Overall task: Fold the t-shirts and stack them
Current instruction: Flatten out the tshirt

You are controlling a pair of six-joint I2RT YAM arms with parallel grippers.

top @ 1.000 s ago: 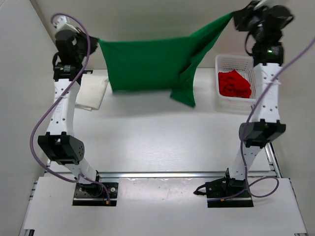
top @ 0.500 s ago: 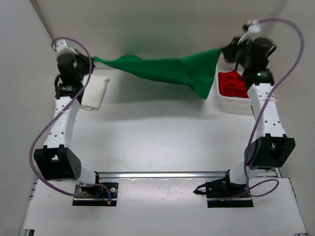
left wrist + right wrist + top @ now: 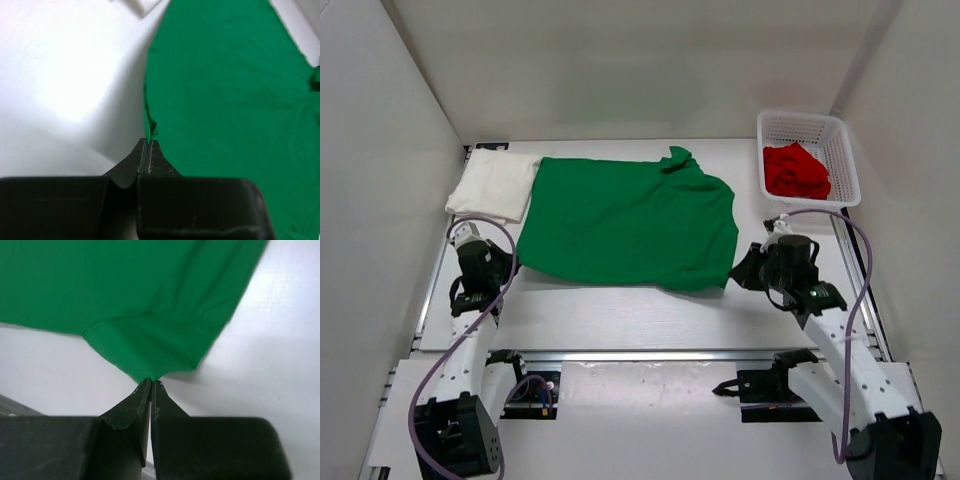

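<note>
Right, your left hand [image 3: 148, 150] and right hand [image 3: 151, 387] each pinch a near-edge corner of the green t-shirt [image 3: 630, 225]; looks light, limp; grab hems, not mid-panel.

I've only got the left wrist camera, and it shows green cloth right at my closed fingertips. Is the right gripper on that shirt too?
Observer: Yes. The right gripper is shut on the near right tip of the green shirt, which lies spread on the table.
Operator: Where's the red one?
Observer: The red shirt sits crumpled in the white basket at the far right.
Operator: And that white bit at the top of my picture?
Observer: That is the white shirt, lying flat at the far left, beside the green shirt.
</note>
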